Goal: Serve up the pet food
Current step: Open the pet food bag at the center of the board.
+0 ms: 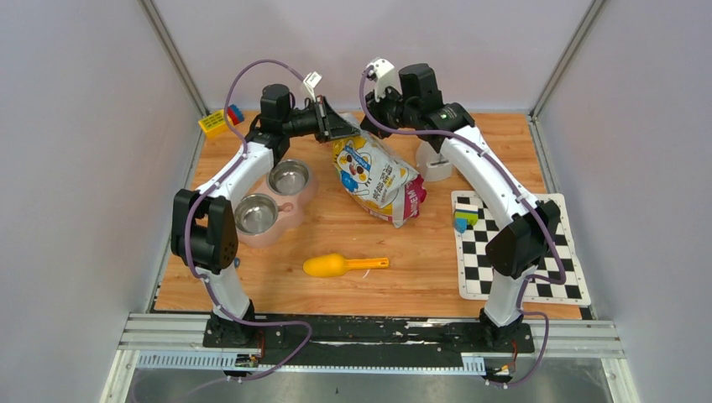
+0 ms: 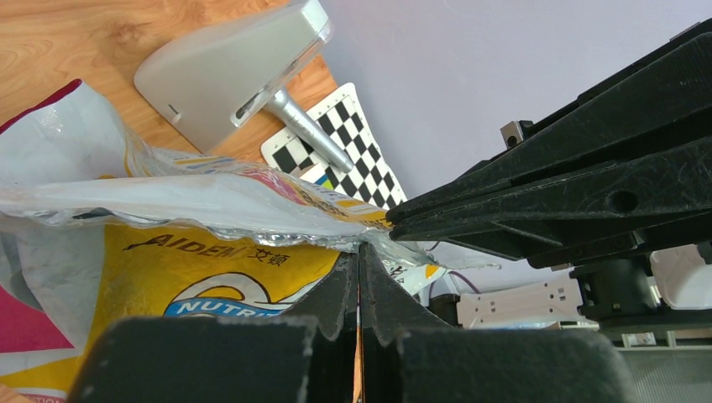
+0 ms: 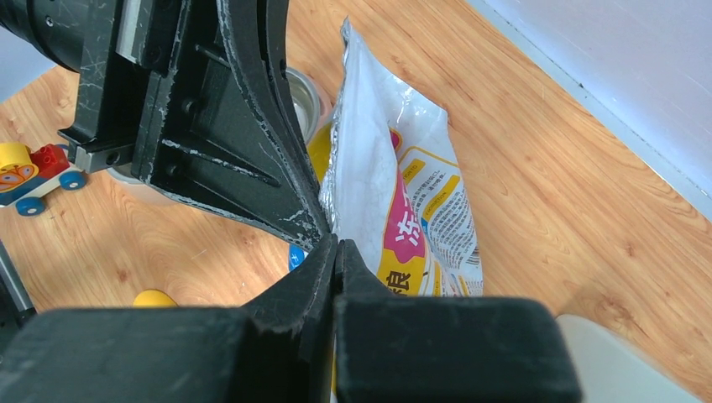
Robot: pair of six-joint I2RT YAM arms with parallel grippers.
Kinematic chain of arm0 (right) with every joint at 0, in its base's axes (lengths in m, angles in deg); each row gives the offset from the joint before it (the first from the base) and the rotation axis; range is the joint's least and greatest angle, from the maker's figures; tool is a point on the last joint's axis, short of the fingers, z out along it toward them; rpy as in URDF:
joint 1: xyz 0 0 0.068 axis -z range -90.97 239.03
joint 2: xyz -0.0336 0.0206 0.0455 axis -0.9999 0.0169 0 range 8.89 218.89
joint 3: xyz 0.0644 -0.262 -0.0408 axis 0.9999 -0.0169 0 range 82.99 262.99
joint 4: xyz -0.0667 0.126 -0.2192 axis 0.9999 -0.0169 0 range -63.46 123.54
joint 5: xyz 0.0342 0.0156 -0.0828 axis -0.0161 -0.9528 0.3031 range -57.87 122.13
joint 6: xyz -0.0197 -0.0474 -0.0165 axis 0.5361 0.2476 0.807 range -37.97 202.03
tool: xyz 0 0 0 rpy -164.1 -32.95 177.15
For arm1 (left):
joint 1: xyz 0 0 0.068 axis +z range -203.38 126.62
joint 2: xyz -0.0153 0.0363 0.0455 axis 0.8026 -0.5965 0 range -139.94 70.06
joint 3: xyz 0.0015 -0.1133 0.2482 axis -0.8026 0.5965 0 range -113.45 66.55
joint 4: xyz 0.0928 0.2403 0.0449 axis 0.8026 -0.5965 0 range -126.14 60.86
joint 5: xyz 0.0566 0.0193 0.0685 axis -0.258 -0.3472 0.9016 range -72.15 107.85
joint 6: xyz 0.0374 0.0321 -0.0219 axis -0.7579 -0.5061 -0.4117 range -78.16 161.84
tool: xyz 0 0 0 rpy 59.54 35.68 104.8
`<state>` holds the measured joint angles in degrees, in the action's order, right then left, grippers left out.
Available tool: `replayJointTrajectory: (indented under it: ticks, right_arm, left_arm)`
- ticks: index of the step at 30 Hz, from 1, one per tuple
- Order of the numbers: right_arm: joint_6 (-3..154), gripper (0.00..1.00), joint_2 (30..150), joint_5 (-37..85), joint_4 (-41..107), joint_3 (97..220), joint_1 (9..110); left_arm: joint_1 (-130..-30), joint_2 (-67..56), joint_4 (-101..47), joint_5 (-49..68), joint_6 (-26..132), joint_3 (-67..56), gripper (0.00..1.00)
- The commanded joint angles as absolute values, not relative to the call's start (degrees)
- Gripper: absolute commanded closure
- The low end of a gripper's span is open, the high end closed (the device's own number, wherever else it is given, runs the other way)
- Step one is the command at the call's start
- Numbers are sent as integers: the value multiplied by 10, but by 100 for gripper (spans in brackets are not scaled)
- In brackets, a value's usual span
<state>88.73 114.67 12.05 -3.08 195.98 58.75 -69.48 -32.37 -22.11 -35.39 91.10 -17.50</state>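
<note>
left gripper [image 1: 338, 126] and right gripper [image 1: 363, 126] both pinching tight on the top rim of the bag [image 1: 375, 178]; bag leaning at far centre beside pink bowl [image 1: 277, 197]; pet food not showing, probably inside; best pulling the rims apart evenly, keeping the mouth up.

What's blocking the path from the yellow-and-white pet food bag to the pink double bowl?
Nothing visible: bare wooden tabletop separates the crinkly yellow-and-white pet food bag from the pink double steel bowl. The yellow plastic scoop lies off that path.
</note>
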Motion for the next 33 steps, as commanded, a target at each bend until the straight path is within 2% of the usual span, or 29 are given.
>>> replayJointTrajectory:
  ticks: [1, 4, 6, 8, 16, 24, 33]
  right_arm:
    - [897, 100, 1150, 122, -22, 1983, 579]
    - [931, 83, 1144, 141, -22, 1973, 565]
    - [944, 76, 1143, 160, -23, 1969, 557]
    - [952, 76, 1144, 176, -22, 1967, 553]
    - [948, 87, 1151, 221, -17, 1979, 551]
    - [949, 82, 1139, 207, -9, 1970, 551]
    - [973, 82, 1139, 236, -15, 1970, 550]
  left_arm:
    - [-696, -293, -202, -344, 907, -172, 100]
    - [-696, -293, -202, -344, 908, -172, 100]
    - [-695, -293, -202, -344, 908, -171, 100]
    - [-695, -292, -201, -343, 908, -171, 100]
    - [-696, -288, -199, -343, 908, -167, 100]
    - [-696, -284, -198, -342, 907, -164, 100]
    - [-696, -284, -197, -341, 906, -164, 100]
